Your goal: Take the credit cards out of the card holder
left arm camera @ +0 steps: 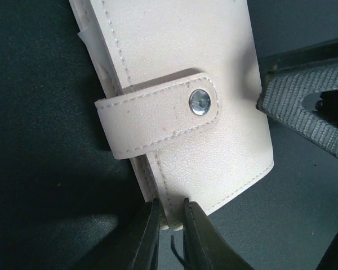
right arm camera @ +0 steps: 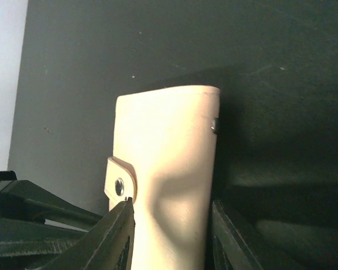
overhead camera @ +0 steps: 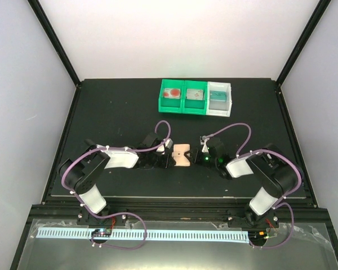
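Observation:
The tan-pink card holder (overhead camera: 182, 156) is folded shut between both arms, its tab (left arm camera: 158, 115) snapped over with a metal stud. My left gripper (overhead camera: 169, 158) is shut on the holder's near stitched edge (left arm camera: 170, 201). My right gripper (overhead camera: 201, 153) straddles the holder's other end (right arm camera: 172, 208), with one finger (right arm camera: 121, 230) beside the tab and the other (right arm camera: 225, 236) against the far edge, pinching it so the leather dents. The holder (right arm camera: 169, 140) stands on edge in the right wrist view. No credit cards show at the holder; its inside is hidden.
Two green bins (overhead camera: 183, 97) and a white bin (overhead camera: 219, 98) stand in a row at the back of the black mat. The left green one holds a reddish thing, the other green one a pale grey thing, and the white one holds something flat and teal. Cables loop over both wrists.

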### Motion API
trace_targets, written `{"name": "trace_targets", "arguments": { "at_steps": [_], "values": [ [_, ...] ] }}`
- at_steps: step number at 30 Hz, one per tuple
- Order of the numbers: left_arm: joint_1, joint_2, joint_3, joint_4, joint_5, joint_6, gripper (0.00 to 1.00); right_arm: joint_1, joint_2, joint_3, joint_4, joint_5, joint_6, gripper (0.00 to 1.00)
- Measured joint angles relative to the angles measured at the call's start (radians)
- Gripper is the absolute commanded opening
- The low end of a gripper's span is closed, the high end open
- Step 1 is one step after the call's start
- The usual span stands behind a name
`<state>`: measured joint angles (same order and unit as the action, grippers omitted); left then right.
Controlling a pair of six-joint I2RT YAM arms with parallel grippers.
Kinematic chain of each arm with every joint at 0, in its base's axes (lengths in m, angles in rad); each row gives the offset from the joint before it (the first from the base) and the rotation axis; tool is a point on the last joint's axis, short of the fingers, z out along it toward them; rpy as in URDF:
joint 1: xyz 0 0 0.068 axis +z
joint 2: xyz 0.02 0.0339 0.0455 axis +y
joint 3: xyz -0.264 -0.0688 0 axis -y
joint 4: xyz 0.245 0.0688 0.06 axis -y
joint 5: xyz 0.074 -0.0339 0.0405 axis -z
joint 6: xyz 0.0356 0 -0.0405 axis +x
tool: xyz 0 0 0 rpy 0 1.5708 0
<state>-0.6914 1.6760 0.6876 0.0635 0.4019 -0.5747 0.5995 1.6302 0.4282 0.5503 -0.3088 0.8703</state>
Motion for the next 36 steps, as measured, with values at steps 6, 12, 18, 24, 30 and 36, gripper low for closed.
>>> {"name": "trace_targets", "arguments": {
  "at_steps": [6,12,18,24,30,36],
  "values": [
    [0.000,0.006,0.000,0.007,0.011,0.010,0.13,-0.004,0.065,0.002,0.100,-0.030,0.027,0.18],
    [0.000,0.000,-0.007,0.014,0.013,0.013,0.20,-0.012,0.047,-0.023,0.123,-0.042,0.034,0.01],
    [0.000,-0.069,-0.049,-0.017,0.027,-0.002,0.38,-0.007,-0.047,-0.071,0.085,-0.078,0.032,0.01],
    [0.000,-0.196,-0.056,-0.077,0.071,-0.003,0.46,0.026,-0.159,-0.054,-0.105,-0.057,0.018,0.01],
    [0.000,-0.247,-0.014,-0.148,0.071,0.022,0.47,0.106,-0.240,0.035,-0.295,0.005,0.005,0.01],
    [0.000,-0.233,-0.001,-0.167,0.062,0.034,0.47,0.161,-0.282,0.071,-0.366,0.052,0.006,0.01]
  ]
}}
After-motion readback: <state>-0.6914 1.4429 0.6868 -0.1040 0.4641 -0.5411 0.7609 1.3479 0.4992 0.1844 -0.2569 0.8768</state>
